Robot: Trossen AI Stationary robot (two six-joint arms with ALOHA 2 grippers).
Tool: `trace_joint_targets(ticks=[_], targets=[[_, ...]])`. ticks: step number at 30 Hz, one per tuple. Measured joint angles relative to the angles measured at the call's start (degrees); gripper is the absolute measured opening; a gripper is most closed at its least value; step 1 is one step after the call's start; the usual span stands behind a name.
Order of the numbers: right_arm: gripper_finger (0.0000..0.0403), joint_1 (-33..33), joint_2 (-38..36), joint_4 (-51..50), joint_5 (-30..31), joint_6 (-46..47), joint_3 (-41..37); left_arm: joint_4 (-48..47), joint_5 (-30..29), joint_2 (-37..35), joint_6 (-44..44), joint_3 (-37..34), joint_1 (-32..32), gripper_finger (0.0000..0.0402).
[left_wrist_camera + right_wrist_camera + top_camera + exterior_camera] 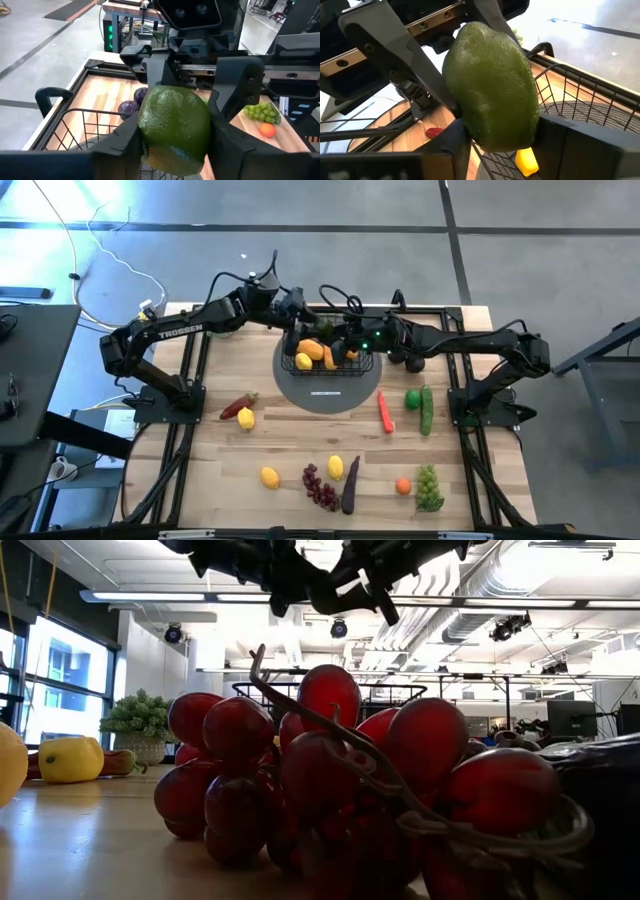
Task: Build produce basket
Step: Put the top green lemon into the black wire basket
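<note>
Straddling avocado (174,129): both claws, above basket (330,366)

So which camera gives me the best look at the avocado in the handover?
The left wrist view: the avocado fills the frame between both grippers' fingers, above the basket. The right wrist view shows it equally close but tilted. The high view shows it partly hidden; the low view misses it.

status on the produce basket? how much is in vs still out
Done: a few yellow and orange pieces already lie in the basket. In hand: a green avocado sits between the left pincer and right pincer above the basket, both gripping it. Left: red grapes, green grapes, carrot, cucumber, eggplant and lemons on the table.
</note>
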Motion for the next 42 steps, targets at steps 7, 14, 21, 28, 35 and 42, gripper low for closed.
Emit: trace_joint_targets(ticks=[7, 14, 21, 28, 35, 42], targets=[[0.0227, 0.0, 0.0, 0.1, -0.2, 0.3, 0.0, -0.2, -0.4, 0.0, 0.6, 0.0, 0.0, 0.0152], [0.0269, -0.9, -0.1, -1.0, 0.8, 1.8, 0.0, -4.4, -4.3, 0.0, 3.4, 0.0, 0.1, 0.0152], [0.0288, -2.3, -1.7, -6.7, 0.8, 1.7, 0.1, -12.4, -12.2, 0.0, 5.3, 0.0, 0.1, 0.0152], [0.0288, -4.6, -2.9, -11.6, 0.8, 1.2, 0.2, -21.5, -16.9, 0.2, 5.3, 0.0, -0.2, 0.0154], [0.0289, -6.0, -2.9, -15.4, 0.9, 1.3, 0.2, -22.0, -16.8, 2.2, 1.0, 0.0, -1.2, 0.0156], [0.0289, -6.6, -2.9, -17.1, 0.9, 0.0, 0.2, -22.8, -17.0, 5.4, -0.5, 0.0, -2.9, 0.0164]])
